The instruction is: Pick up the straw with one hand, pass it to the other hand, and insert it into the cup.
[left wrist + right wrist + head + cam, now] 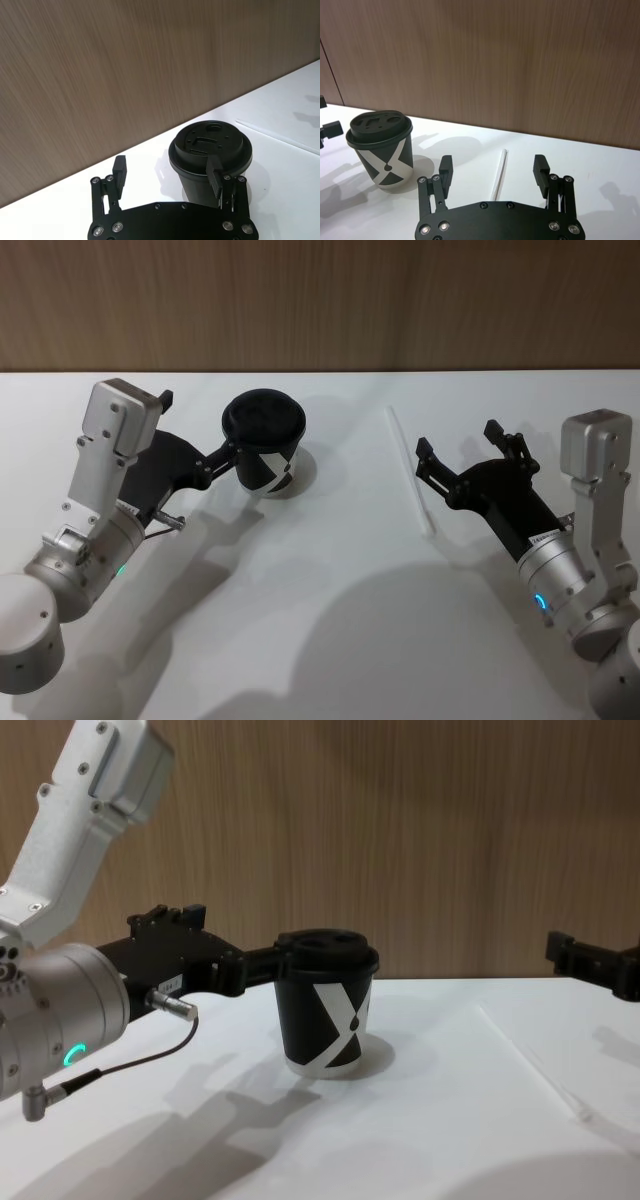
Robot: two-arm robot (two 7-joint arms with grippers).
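You are working at an indoor bench of the lab or demonstration type. A plain white tabletop (300, 580) forms the work surface. A wood-grain panelled wall (320, 300) stands directly behind the tabletop.

White table (330, 540), wood-panelled wall (320, 300)

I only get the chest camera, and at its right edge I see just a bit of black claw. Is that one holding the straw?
Observer: No. In the head view the straw lies flat on the table, with the right claw open beside it.
Operator: Is it lined up?
Observer: In the right wrist view the straw shows in the gap between its two fingers.
Operator: And the other one?
Observer: The left claw is open too; the cup stands beyond one fingertip, not between the two.
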